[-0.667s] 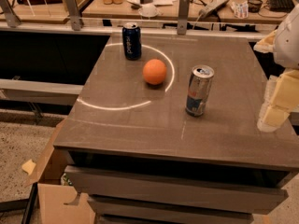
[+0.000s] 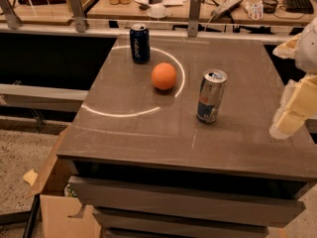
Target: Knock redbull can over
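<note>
Pale, blocky jaws at the far right edge of the scene, hanging just past the right rim of the table (image 2: 148, 138) and partly cut off by the frame. Wide open. Touching nothing on the table. Above them, a bit of white arm (image 2: 308, 51).

To the left of the jaws, well apart from them, the silver can (image 2: 211, 96): upright on the table, right of centre, blue and red on its side, pull-tab top catching the light. A stretch of tabletop between the two.

Further left and a little farther back, an orange (image 2: 164, 76), near the silver can but not touching. Beyond that, toward the far left corner, a dark blue can (image 2: 139, 43), also upright. Around the orange, a thin white ring (image 2: 119, 114) of light reflected on the tabletop, with the dark blue can at its far edge and the silver can just outside it on the right.

Task judged barely begun: no contact, no tilt, nothing tipped. Left to do: bring the jaws leftward across the gap, level with the upper half of the silver can, then push sideways until over. Best kept clear of the orange and the dark blue can.
</note>
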